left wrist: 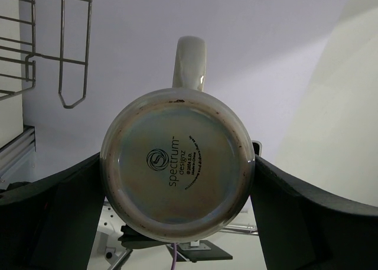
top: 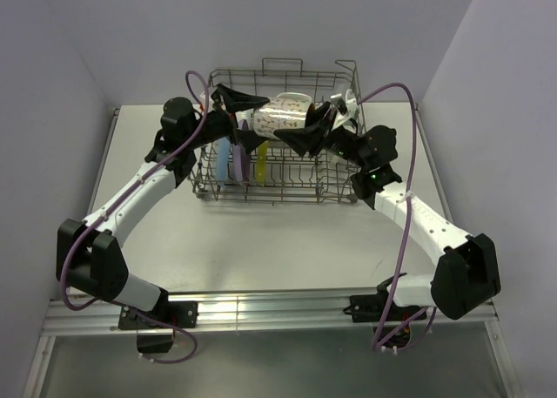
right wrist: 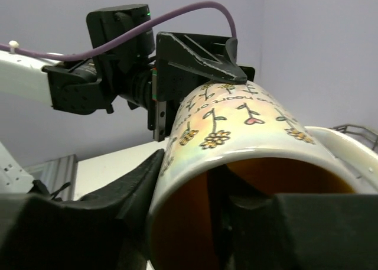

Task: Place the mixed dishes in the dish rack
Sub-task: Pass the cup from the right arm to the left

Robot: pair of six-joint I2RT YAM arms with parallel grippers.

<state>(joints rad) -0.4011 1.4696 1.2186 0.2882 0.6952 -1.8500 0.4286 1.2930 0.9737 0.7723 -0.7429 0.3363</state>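
The orange-inside cup (top: pixel 280 115), white with flower drawings, hangs on its side above the dish rack (top: pixel 278 192), held at its base end. My left gripper (top: pixel 246 117) spans its base (left wrist: pixel 177 163), one finger (left wrist: pixel 53 217) pressed against each side, with the handle (left wrist: pixel 190 60) pointing up. My right gripper (top: pixel 306 126) is part open at the cup's mouth (right wrist: pixel 236 128), with one finger (right wrist: pixel 127 187) outside the wall and the other inside. Blue (top: pixel 222 158), lavender (top: pixel 237 161) and yellow-green (top: pixel 260 163) plates stand on edge in the rack's left part.
The grey wire rack stands at the back middle of the white table (top: pixel 287 241), its loop handles (top: pixel 281 64) raised. Walls close in at the left, back and right. The rack's wires (left wrist: pixel 59 45) show beside the cup in the left wrist view.
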